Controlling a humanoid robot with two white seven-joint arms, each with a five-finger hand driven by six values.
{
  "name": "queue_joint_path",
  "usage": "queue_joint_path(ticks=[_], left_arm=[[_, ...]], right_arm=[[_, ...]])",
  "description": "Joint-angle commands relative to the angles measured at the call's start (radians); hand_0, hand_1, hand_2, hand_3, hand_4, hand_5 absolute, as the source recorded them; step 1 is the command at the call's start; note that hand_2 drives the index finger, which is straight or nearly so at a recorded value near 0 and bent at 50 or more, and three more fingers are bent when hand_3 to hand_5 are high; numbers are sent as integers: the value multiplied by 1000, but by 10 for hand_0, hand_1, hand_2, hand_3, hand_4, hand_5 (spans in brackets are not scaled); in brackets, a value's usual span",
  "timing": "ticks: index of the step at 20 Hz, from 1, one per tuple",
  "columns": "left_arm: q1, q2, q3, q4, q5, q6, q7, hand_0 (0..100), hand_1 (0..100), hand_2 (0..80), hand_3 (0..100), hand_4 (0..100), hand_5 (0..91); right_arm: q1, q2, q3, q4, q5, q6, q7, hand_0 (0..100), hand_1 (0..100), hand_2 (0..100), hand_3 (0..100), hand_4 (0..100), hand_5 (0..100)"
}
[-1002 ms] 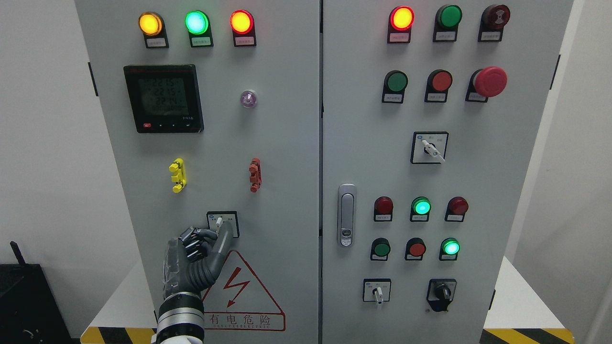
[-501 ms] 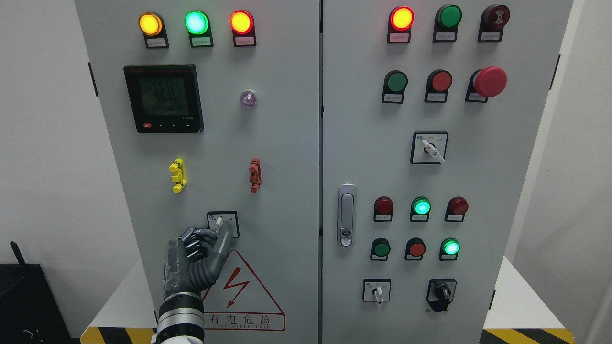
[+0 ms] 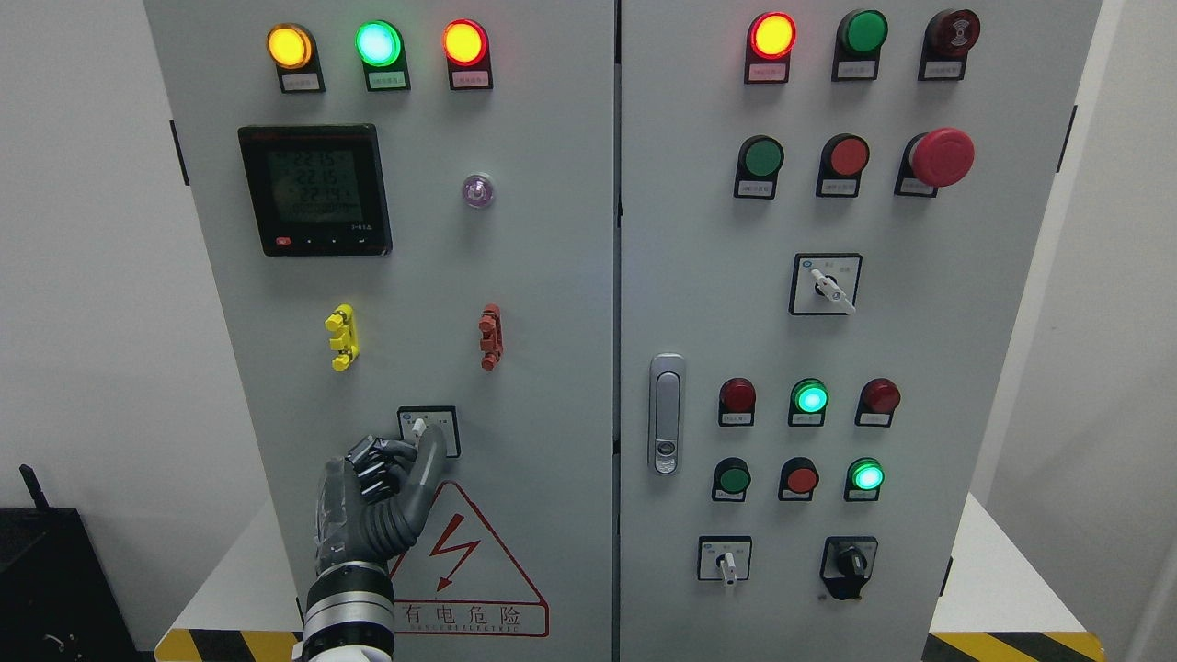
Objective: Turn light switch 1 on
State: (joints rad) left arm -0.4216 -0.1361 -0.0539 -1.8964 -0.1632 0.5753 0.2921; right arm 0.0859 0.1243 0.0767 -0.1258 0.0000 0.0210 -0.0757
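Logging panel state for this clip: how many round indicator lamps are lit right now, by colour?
Yellow lit: 1, top of left door
Green lit: 3, top of left door, lower right door and
Red lit: 2, top of left door, top of right door
Total lit: 6
The left hand is at the rotary switch.

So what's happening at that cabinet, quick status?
Left robot hand at the small switch, one finger up against its white lever, other fingers curled. Right hand out of view. Nothing in the way.
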Motion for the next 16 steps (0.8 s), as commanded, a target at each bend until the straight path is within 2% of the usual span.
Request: queue_joint_path(ticks=[1, 12, 16], left_arm=[[0, 0, -1, 0, 1, 0, 1, 511, 554, 633, 1000, 962, 889], [1, -5, -6, 0, 4, 0, 1, 576, 528, 634, 1000, 967, 889], [1, -5, -6, 2, 4, 0, 1, 500, 510, 636, 1000, 968, 889]], right_arm=[[0, 0, 0, 0, -25, 1, 1, 0, 0, 0, 0, 0, 0], [0, 0, 0, 0, -25, 1, 1, 0, 0, 0, 0, 0, 0], [0, 0, 0, 0, -25, 1, 1, 0, 0, 0, 0, 0, 0]])
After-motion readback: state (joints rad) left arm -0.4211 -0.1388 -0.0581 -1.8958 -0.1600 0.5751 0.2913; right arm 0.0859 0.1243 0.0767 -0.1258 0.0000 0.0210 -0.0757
